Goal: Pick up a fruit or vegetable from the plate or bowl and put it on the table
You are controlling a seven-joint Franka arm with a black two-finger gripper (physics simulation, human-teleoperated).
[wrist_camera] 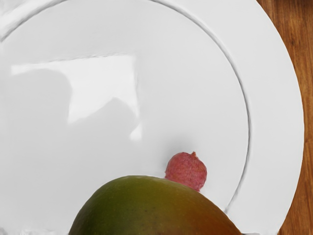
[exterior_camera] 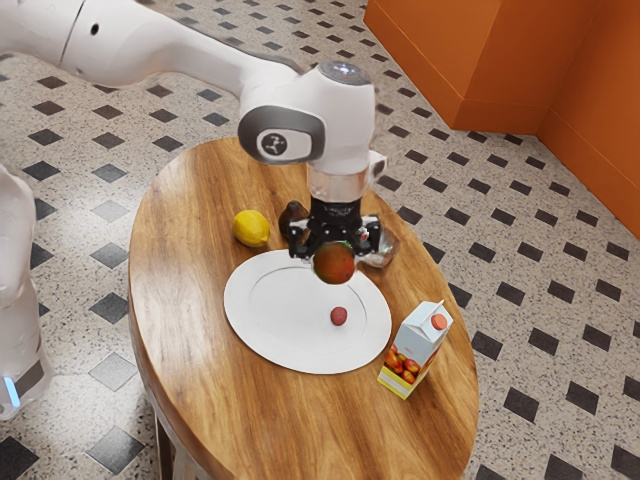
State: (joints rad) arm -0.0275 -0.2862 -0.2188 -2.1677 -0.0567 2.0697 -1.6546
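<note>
Black two-finger tool [exterior_camera: 336, 250], upper middle of exterior view, looks clamped on the round green-red mango [exterior_camera: 334, 264] (prob heavyish, slick); widest sides grip best imo.

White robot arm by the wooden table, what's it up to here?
The white robot arm has its black two-finger gripper shut on a smooth green-and-red mango, held above the round white plate. The mango has not been put on the brown wooden table yet. A small, round pinkish-red fruit lies on the plate. On the table near the plate are a yellow lemon and a white carton with fruit printed on it.
</note>
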